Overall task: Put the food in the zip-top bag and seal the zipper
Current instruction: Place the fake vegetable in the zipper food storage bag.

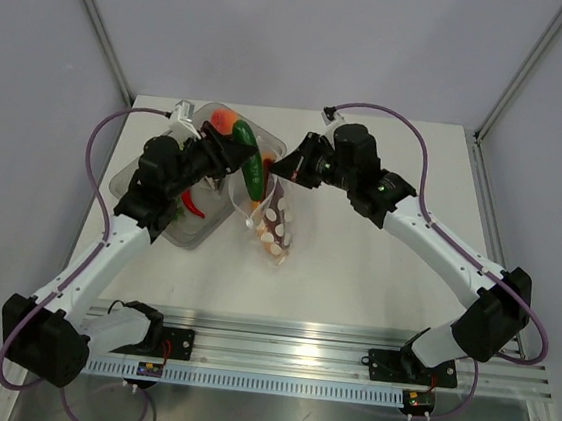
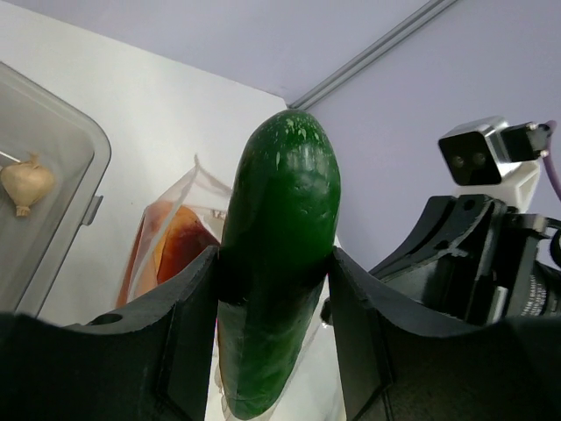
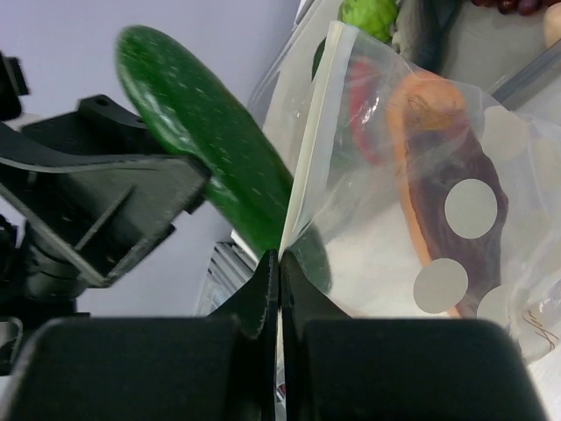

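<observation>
Both arms reach from their bases toward the zip-top bag (image 1: 277, 228), elbows bowed outward. The left end effector (image 2: 273, 289) sits just left of the bag's mouth, its fingers partly spread and clamped on the cucumber (image 2: 280, 193). The right end effector (image 3: 279, 263), on the bag's right, has its fingers pressed fully together, pinching the bag's mouth edge.

The surface (image 1: 354, 279) is seen from above and behind the arms (image 1: 106, 252), whose bases sit at its near edge. The left wrist view is taken very close, looking out through the left tool (image 2: 273, 259) along the cucumber (image 2: 280, 175). The right wrist view is set equally close behind the right tool (image 3: 279, 263), facing the zip-top bag (image 3: 456, 210). Cucumber and bag are shared by all three views.
</observation>
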Tool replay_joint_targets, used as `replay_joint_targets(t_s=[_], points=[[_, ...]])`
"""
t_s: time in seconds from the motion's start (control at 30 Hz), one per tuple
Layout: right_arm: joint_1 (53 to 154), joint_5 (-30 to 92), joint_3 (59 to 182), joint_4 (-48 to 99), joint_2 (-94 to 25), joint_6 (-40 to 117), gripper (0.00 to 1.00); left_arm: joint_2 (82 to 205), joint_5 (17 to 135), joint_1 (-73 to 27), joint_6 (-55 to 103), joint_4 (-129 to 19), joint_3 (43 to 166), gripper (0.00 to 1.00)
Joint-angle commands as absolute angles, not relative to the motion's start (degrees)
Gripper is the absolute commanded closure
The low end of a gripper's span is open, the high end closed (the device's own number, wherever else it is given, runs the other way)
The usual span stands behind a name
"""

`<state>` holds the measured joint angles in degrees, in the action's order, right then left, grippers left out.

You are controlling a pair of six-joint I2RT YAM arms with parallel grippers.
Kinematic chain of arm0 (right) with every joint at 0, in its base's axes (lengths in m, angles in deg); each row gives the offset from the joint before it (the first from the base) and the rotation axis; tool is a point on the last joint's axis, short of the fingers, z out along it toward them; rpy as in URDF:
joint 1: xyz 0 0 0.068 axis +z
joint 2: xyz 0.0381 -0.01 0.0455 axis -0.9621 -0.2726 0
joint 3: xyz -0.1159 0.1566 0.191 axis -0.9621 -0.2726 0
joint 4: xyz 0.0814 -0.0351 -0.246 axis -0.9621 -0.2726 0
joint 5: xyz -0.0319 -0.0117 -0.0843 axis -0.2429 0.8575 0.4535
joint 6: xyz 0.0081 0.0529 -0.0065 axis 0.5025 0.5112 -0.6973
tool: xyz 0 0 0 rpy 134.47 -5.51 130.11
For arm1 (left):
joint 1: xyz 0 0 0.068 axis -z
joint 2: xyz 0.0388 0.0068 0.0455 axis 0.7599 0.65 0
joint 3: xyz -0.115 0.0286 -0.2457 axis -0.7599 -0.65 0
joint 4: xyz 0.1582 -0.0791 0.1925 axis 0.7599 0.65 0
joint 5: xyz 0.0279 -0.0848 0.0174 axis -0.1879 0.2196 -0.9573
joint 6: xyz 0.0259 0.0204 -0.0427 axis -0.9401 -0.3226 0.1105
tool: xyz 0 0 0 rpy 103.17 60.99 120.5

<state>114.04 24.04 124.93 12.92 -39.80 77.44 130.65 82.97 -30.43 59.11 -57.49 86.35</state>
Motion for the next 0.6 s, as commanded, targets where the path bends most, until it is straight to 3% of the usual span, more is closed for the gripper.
replay_joint_targets(t_s=[0.0,0.13,0.17,0.2,0.27,0.3,0.33,0.5,0.57], points=[[114.9,22.9,125.0,19.3,-39.5,80.2,1.00,130.9,79.1,-28.7,58.7,-62.5,84.0,1.00],[115.0,24.5,124.1,20.0,-38.9,81.6,1.00,131.1,78.7,-26.9,58.4,-62.6,82.2,1.00],[115.0,24.6,123.7,20.5,-38.9,81.8,1.00,131.0,78.7,-26.3,58.1,-62.1,82.3,0.96],[114.9,24.8,123.6,20.7,-38.7,82.1,1.00,130.7,78.4,-26.0,57.7,-59.9,82.7,0.73],[115.0,25.1,123.1,20.9,-38.5,82.4,1.00,130.0,78.8,-25.9,56.0,-57.8,83.3,0.40],[114.9,25.1,122.9,21.0,-38.5,82.4,1.00,129.5,78.9,-25.9,55.4,-55.9,83.8,0.11],[115.0,25.2,122.8,21.0,-38.3,82.4,1.00,128.4,78.8,-25.8,53.6,-54.6,84.4,0.04],[114.9,25.2,122.9,21.3,-38.7,82.4,1.00,127.2,75.2,-25.9,47.8,-43.4,91.5,0.01],[115.0,25.0,122.9,21.5,-38.9,82.5,1.00,126.5,73.3,-25.9,47.2,-40.9,92.0,0.04]])
